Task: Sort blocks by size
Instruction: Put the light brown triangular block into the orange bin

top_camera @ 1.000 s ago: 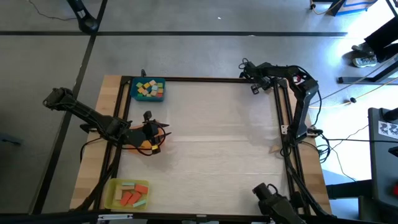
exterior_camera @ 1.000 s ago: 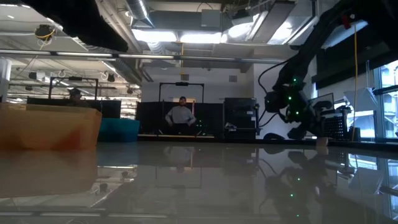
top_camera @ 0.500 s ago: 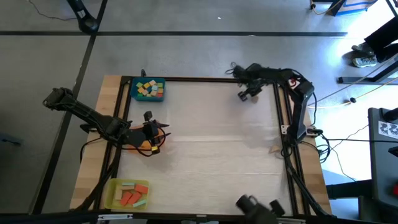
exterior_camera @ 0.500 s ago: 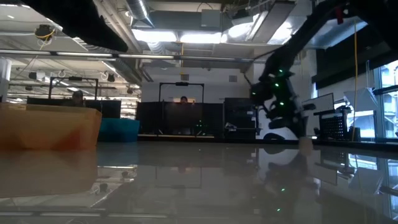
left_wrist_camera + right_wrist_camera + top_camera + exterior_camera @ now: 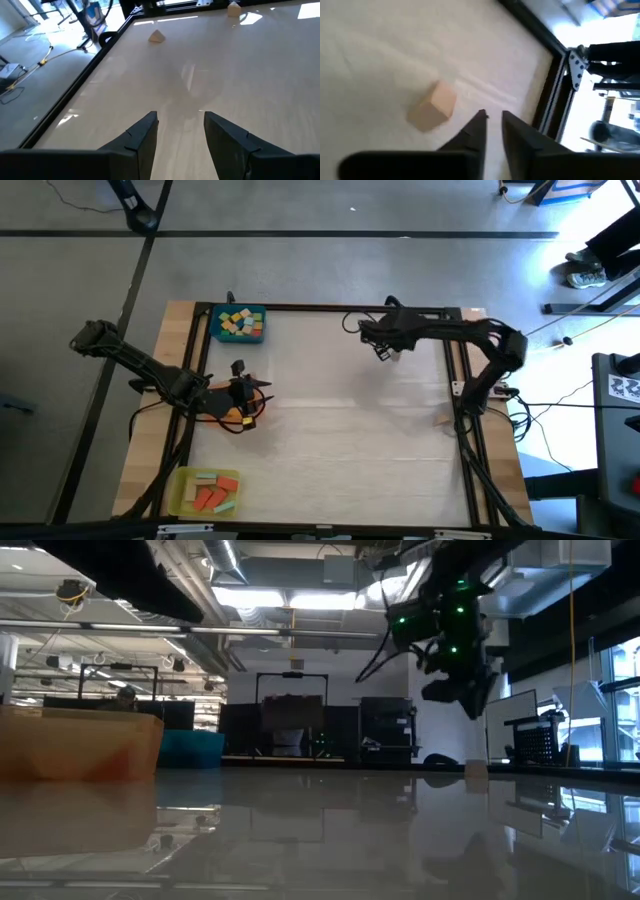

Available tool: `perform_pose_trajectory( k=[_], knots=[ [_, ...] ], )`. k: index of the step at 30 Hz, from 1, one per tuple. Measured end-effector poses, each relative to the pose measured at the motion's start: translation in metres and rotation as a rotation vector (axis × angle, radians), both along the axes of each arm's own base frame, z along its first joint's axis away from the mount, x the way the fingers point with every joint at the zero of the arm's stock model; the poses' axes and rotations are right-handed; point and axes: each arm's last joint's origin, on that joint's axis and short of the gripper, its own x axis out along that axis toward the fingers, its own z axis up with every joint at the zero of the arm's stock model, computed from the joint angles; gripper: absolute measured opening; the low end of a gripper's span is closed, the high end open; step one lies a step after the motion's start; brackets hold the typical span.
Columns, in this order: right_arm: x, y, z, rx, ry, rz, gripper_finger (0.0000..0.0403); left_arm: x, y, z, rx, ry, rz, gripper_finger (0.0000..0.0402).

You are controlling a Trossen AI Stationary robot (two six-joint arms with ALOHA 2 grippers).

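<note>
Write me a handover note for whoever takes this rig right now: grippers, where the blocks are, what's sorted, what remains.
Left gripper: open, empty, low over the table's left side, beside an orange tray.
Right gripper: fingers slightly apart, empty, raised over the far-right area near a plain wooden cube.
Blocks: small multicoloured cubes in the blue square tray at the far-left corner; longer orange and pale bars in the yellow tray at the near-left corner.
Done: those two trays are filled.
Left: plain wooden pieces loose near the right edge, such as one seen from the left wrist.
</note>
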Motion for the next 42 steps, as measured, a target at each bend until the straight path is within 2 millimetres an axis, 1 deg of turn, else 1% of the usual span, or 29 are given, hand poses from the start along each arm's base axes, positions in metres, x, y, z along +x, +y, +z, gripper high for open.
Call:
perform_pose_trajectory(
  k=[3,6,8,11,13,15,19,22,26,32,39,42],
  knots=[
    [-0.003,0.014,-0.003,-0.126,-0.118,-0.023,0.0092,0.0,-0.001,0.0,0.009,0.005,-0.012,0.015],
    [-0.008,0.022,-0.015,-0.213,-0.28,-0.092,0.0146,-0.001,-0.003,0.0,0.01,0.006,-0.024,0.015],
    [-0.011,0.022,-0.032,-0.251,-0.383,-0.138,0.0179,-0.002,-0.005,0.0,0.015,0.008,-0.034,0.015],
    [-0.019,0.024,-0.059,-0.26,-0.474,-0.188,0.0219,-0.002,-0.006,0.0,0.017,0.009,-0.043,0.015],
    [-0.024,0.027,-0.075,-0.258,-0.528,-0.214,0.0237,-0.003,-0.007,0.0,0.018,0.01,-0.047,0.015],
    [-0.032,0.029,-0.088,-0.278,-0.546,-0.246,0.0251,-0.003,-0.007,0.0,0.021,0.013,-0.049,0.015],
    [-0.042,0.033,-0.105,-0.274,-0.612,-0.285,0.0261,-0.003,-0.007,0.0,0.024,0.011,-0.051,0.015],
    [-0.047,0.035,-0.111,-0.278,-0.632,-0.287,0.0253,-0.003,-0.007,0.0,0.024,0.011,-0.051,0.015],
    [-0.049,0.036,-0.113,-0.285,-0.631,-0.293,0.0219,-0.003,-0.007,0.0,0.026,0.011,-0.051,0.015],
    [-0.048,0.035,-0.113,-0.292,-0.611,-0.247,0.0149,-0.003,-0.007,0.0,0.026,0.011,-0.052,0.015],
    [-0.05,0.035,-0.113,-0.289,-0.569,-0.202,0.0053,-0.003,-0.007,0.0,0.025,0.011,-0.051,0.015],
    [-0.05,0.035,-0.113,-0.286,-0.555,-0.179,0.0022,-0.003,-0.007,0.0,0.025,0.01,-0.051,0.015]
  ],
)
